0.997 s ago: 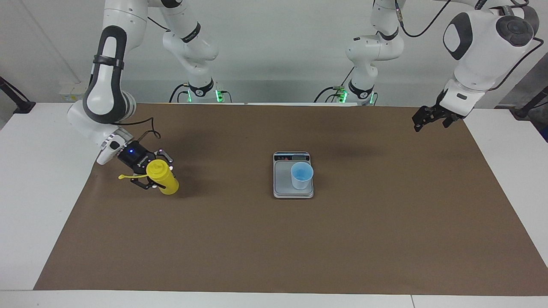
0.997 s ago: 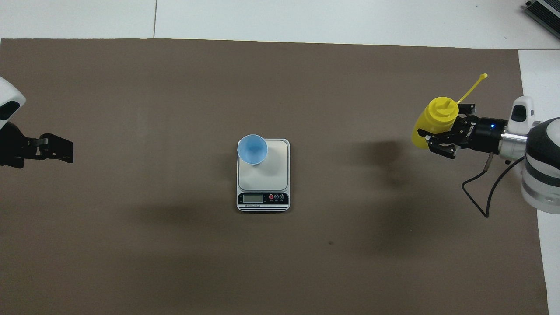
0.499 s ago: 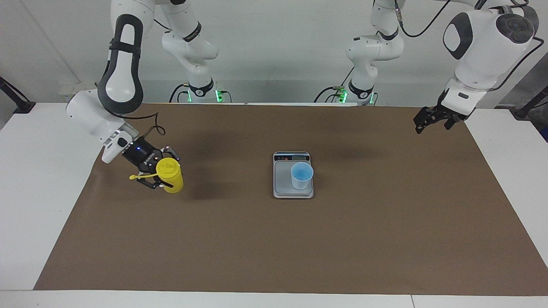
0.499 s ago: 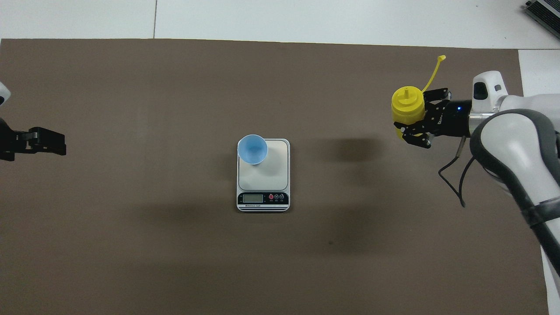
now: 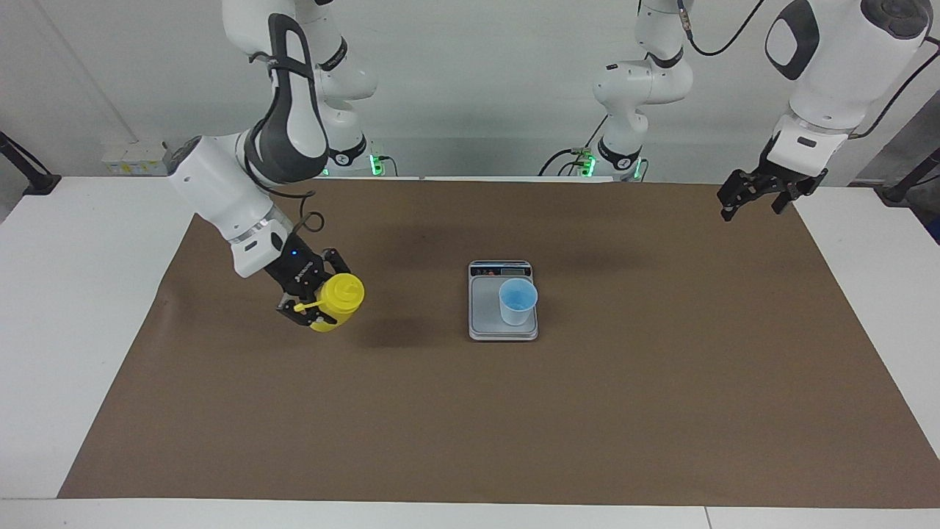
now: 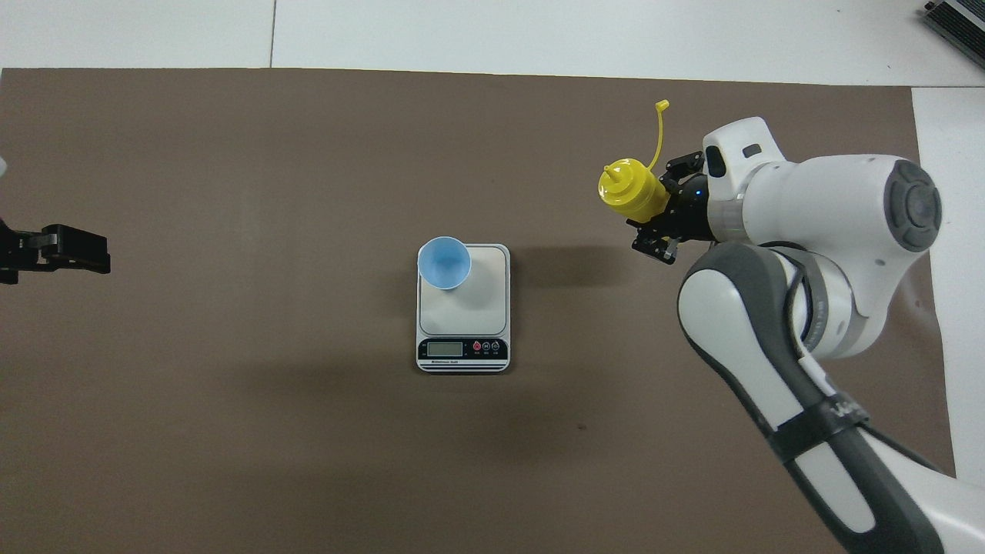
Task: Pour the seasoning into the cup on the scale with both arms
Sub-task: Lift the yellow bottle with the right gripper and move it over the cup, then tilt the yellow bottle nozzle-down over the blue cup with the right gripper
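My right gripper (image 5: pixel 314 303) is shut on the yellow seasoning bottle (image 5: pixel 335 300) and holds it tilted in the air over the brown mat, toward the right arm's end from the scale, nozzle toward the scale. The bottle (image 6: pixel 632 191) also shows in the overhead view, its cap strap sticking out, with the right gripper (image 6: pixel 659 221) around its lower body. The light-blue cup (image 5: pixel 518 301) stands upright on the silver-grey scale (image 5: pixel 485 317), at the plate's corner toward the left arm's end, away from the display. My left gripper (image 5: pixel 756 197) is open and empty, raised over the mat's edge at the left arm's end.
A brown mat (image 5: pixel 470 411) covers most of the white table (image 5: pixel 66 308). The scale (image 6: pixel 481 308) sits at the mat's middle with its display strip toward the robots, the cup (image 6: pixel 444 263) on it. The left gripper (image 6: pixel 73 252) shows at the overhead view's edge.
My right arm has carried the bottle toward the scale, lifted it and turned its nozzle toward the scale. My left gripper has drawn slightly outward and upward.
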Robot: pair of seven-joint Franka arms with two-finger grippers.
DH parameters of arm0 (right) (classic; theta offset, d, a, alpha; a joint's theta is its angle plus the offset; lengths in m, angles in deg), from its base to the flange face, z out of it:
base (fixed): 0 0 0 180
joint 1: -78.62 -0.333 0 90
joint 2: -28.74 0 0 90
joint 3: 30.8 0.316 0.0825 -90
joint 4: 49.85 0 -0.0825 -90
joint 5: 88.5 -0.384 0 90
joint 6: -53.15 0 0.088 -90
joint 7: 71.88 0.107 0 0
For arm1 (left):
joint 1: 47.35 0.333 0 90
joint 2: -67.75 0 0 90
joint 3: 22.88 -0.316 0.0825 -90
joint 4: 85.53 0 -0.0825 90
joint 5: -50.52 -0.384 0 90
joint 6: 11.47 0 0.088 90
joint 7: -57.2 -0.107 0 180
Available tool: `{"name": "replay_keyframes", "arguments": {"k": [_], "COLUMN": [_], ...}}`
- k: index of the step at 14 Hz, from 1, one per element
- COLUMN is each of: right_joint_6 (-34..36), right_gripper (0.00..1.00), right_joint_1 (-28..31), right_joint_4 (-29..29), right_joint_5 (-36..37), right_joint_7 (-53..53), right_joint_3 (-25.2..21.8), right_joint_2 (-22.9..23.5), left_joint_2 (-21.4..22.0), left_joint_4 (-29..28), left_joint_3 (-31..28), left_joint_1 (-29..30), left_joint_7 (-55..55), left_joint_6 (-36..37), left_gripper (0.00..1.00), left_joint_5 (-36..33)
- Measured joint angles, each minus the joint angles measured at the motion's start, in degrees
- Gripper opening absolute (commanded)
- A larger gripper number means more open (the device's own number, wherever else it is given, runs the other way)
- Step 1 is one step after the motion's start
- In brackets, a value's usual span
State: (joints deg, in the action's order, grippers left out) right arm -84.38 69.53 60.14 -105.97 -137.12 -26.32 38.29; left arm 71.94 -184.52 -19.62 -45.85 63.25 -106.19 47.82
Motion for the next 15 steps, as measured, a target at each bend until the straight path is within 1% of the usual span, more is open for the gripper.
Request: {"name": "replay_keyframes", "arguments": {"k": [3, 6, 9, 15], "right_joint_6": [-0.17, -0.17, -0.13, 3.6], "right_gripper": [0.0, 0.0, 0.0, 0.0], "right_joint_1": [-3.56, -7.13, -10.51, -14.97], "right_joint_4": [-0.98, -3.32, -5.09, -9.44], "right_joint_5": [9.79, 19.82, 27.29, 40.52], "right_joint_7": [6.61, 14.43, 20.98, 26.22], "right_joint_3": [0.04, 0.06, 0.07, 0.07], "right_joint_2": [0.95, 3.51, 5.71, 9.33], "left_joint_2": [-0.04, -0.21, -0.23, -0.23], "left_joint_4": [-0.27, -0.37, -0.37, -0.37], "left_joint_3": [-0.02, -0.03, -0.03, -0.03], "left_joint_1": [0.0, 0.0, 0.0, 0.0], "left_joint_7": [0.0, 0.0, 0.0, 0.0], "left_joint_6": [0.06, 0.08, 0.08, 0.08], "left_gripper": [1.0, 1.0, 1.0, 1.0], "left_joint_5": [0.0, 0.0, 0.0, 0.0]}}
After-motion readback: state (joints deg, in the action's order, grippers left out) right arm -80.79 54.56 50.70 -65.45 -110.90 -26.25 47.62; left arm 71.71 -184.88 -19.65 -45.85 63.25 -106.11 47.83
